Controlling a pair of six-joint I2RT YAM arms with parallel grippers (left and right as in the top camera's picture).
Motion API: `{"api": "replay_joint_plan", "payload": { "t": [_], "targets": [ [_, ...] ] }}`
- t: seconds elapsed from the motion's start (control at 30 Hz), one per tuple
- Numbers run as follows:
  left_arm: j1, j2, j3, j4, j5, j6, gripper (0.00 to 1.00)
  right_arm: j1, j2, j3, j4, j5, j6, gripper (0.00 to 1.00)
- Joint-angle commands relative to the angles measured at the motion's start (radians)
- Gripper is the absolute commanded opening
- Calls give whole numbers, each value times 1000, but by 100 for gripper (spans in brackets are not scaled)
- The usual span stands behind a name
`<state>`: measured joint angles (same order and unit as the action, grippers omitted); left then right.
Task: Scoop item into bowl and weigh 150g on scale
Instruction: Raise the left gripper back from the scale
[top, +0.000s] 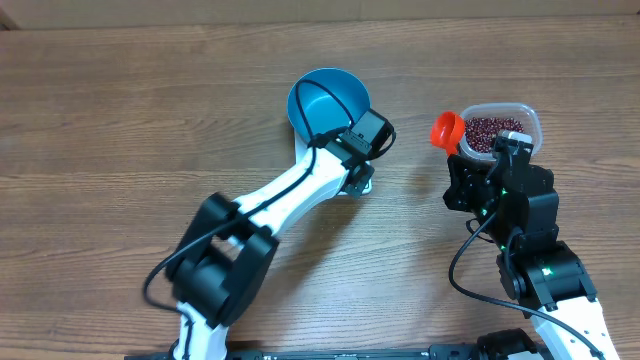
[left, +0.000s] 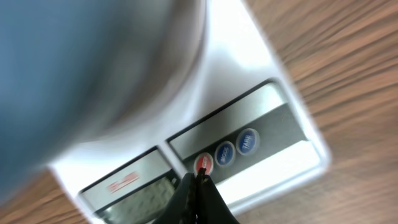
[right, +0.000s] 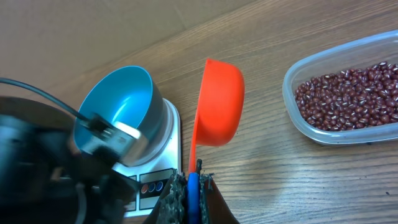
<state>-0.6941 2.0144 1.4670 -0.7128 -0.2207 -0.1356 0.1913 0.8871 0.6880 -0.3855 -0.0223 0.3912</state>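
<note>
The teal-blue bowl stands empty on the white scale, whose button panel faces the table's near side. My left gripper is shut, its tip moving just above the scale's buttons. The right gripper is shut on the blue handle of an orange scoop. That scoop is empty and hangs above the wood between the bowl and the clear tub. Dark red-brown beans fill the tub. In the overhead view the scoop sits just left of the beans.
The left arm stretches diagonally from the near edge to the scale and covers most of it from above. The right arm's base stands at the near right. The clear tub is at the back right.
</note>
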Motion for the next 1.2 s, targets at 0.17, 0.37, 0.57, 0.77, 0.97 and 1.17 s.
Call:
{"api": "replay_joint_plan", "payload": {
  "t": [0.17,0.37,0.57,0.77,0.97,1.17],
  "targets": [
    [2,-320,28,-36,25,-17,5,-4,-14,29,8,-5,-4,4],
    [63,-444,28,-89,6,-24,4,-4,-14,29,9,-5,-4,4],
    [240,-549,28,-177,169,56,4,-4,-14,29,10,-5,-4,4],
    [362,-579,28,-327,346,347,9,-4,-14,29,10,-5,-4,4],
    [355,-578,28,-382,401,388,11,-4,-14,29,10,-6,-3,4],
    [354,-578,28,-376,426,409,100,-4,-14,29,9,-10,-3,4]
  ]
}}
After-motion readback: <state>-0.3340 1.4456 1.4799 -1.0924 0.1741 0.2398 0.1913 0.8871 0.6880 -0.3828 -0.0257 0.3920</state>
